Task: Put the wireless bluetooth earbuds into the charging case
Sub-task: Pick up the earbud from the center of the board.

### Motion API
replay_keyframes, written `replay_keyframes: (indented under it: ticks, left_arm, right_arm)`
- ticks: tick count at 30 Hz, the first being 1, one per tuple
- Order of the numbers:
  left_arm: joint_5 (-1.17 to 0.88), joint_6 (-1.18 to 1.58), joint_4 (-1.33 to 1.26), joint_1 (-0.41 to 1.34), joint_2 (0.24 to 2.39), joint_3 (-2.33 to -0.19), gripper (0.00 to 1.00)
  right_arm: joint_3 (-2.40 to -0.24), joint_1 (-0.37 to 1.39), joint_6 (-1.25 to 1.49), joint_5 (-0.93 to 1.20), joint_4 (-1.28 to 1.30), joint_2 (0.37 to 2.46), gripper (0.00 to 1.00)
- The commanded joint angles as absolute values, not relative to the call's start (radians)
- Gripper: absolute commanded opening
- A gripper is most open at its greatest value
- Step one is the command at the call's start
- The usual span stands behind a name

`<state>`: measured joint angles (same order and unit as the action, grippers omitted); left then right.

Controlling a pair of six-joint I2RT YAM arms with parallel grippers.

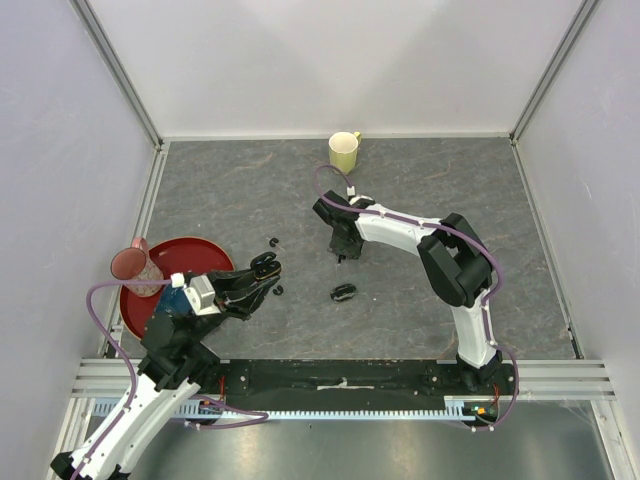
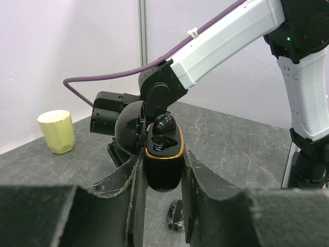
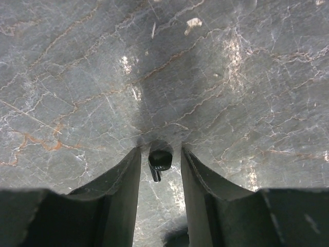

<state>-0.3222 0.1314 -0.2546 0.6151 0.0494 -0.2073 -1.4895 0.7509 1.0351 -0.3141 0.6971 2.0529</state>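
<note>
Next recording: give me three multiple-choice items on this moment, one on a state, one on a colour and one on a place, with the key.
1. How is the case in the left gripper?
A lid shut
B lid open
C lying flat on the table

2. What colour is the plate?
A red
B blue
C white

3. Where is the earbud in the right wrist view?
A inside the case
B on the plate
C on the table between the right gripper fingers

Key:
1 B, the lid stands up behind the orange-rimmed opening.
2 A, the top view shows it red.
3 C, it lies on grey stone with a finger on each side.
</note>
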Motion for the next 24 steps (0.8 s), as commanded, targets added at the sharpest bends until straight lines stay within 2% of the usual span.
replay_keyframes:
  ticks: [1, 24]
  left_arm:
    - [-0.313, 0.104, -0.265, 0.618, 0.051, -0.204, 0.02]
    - [-0.313, 0.114, -0.267, 0.618, 0.052, -0.199, 0.02]
  right_arm:
    - [-1.525, 0.759, 1.023, -0.327, 0.706, 2.072, 0.44]
    - [-1.517, 0.77, 0.996, -0.319, 0.704, 2.089, 0.4]
